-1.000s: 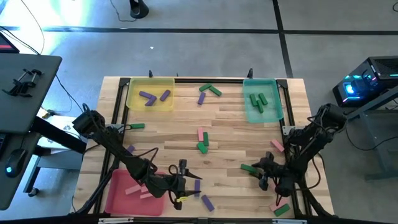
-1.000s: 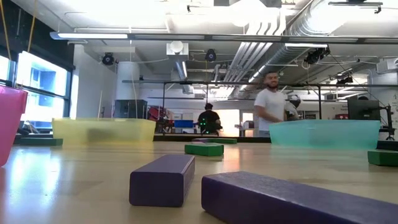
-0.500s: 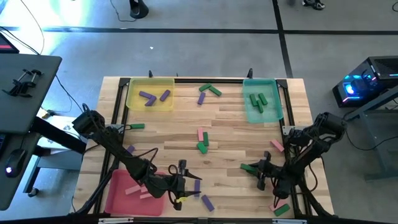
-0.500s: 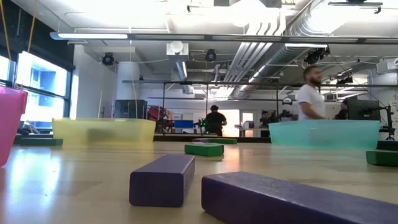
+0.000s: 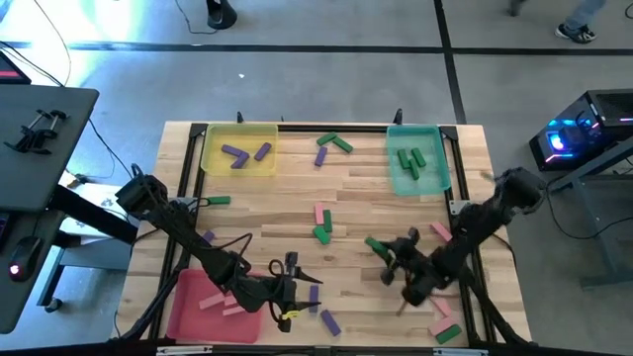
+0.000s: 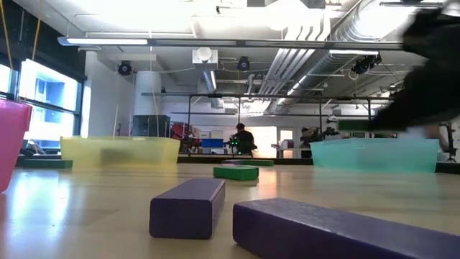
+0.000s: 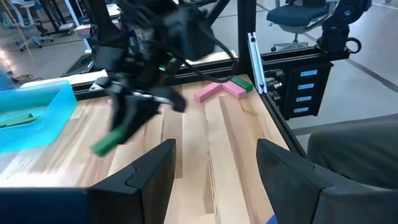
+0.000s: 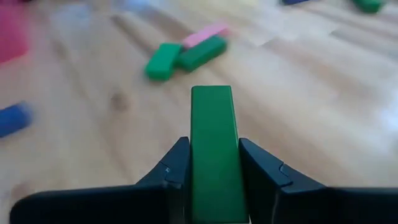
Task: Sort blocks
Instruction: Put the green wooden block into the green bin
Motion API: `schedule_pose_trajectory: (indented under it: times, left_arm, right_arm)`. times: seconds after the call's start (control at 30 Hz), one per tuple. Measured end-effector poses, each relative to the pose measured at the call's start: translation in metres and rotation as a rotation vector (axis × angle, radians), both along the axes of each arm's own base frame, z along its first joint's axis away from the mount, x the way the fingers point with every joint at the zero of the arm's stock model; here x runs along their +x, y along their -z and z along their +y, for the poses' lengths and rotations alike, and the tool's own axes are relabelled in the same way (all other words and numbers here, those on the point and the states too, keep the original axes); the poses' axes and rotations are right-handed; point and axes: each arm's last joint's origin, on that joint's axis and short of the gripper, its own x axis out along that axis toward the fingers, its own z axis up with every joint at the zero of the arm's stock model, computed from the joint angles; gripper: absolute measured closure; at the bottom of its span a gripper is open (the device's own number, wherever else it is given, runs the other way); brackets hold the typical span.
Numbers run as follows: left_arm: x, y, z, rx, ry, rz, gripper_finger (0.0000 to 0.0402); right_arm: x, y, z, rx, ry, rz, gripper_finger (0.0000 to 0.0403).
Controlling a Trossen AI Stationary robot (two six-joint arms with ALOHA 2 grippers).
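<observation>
Already the right gripper (image 8: 211,186) is clamped on a green rectangular bar block (image 8: 212,143), its long axis running straight out ahead between the jaws, lifted off the wooden table (image 5: 366,198); the teal plastic tray (image 5: 415,173) lies well beyond. The left gripper (image 5: 289,287) hangs wide open, empty.

Three flat plastic trays (image 5: 208,148) sat on the wooden table (image 5: 376,188): one yellow, one teal, one pink. Of the small rectangular blocks, about ten were green (image 5: 218,201), six purple (image 5: 329,321) and roughly six pink (image 5: 318,213). There were two dark robot arms (image 5: 188,237).
</observation>
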Motion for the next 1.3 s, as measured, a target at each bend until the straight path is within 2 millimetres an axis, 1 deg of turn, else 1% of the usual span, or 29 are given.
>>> schedule_pose_trajectory:
  times: [0.1,0.17,0.27,0.37,0.5,0.57,0.67,0.77,0.9,1.07,1.3]
  left_arm:
    - [0.000,0.000,0.000,0.001,0.000,0.001,0.0189]
    - [0.000,0.000,0.000,0.001,0.000,0.001,0.0189]
    - [0.000,0.000,0.000,0.002,0.002,0.002,0.0189]
    - [-0.001,0.000,-0.002,-0.001,0.011,0.003,0.0189]
    - [-0.002,0.000,-0.003,0.001,0.014,0.004,0.0189]
    - [-0.002,0.000,-0.003,0.002,0.015,0.005,0.0189]
    - [-0.002,0.000,-0.003,0.011,0.017,0.004,0.0189]
    - [-0.002,0.000,-0.003,0.019,0.019,0.004,0.0189]
    - [-0.002,0.000,-0.003,0.020,0.020,0.005,0.0189]
    - [-0.002,0.001,-0.003,0.022,0.020,0.007,0.0189]
    - [-0.002,0.001,-0.003,0.021,0.020,0.008,0.0189]
  right_arm:
    - [0.018,-0.028,-0.029,-0.011,0.089,0.089,0.0324]
    - [0.024,-0.048,-0.055,-0.020,0.184,0.112,0.0324]
    - [0.021,-0.069,-0.099,-0.015,0.318,0.199,0.0324]
    - [0.010,-0.085,-0.147,0.054,0.460,0.281,0.0324]
    - [-0.005,-0.095,-0.202,0.177,0.558,0.370,0.0324]
    - [-0.012,-0.095,-0.225,0.230,0.592,0.399,0.0324]
    - [-0.019,-0.091,-0.254,0.300,0.624,0.431,0.0324]
    - [-0.024,-0.082,-0.275,0.362,0.627,0.472,0.0324]
    - [-0.029,-0.070,-0.293,0.423,0.659,0.531,0.0324]
    - [-0.027,-0.054,-0.306,0.473,0.665,0.576,0.0324]
    - [-0.013,-0.037,-0.319,0.470,0.683,0.525,0.0320]
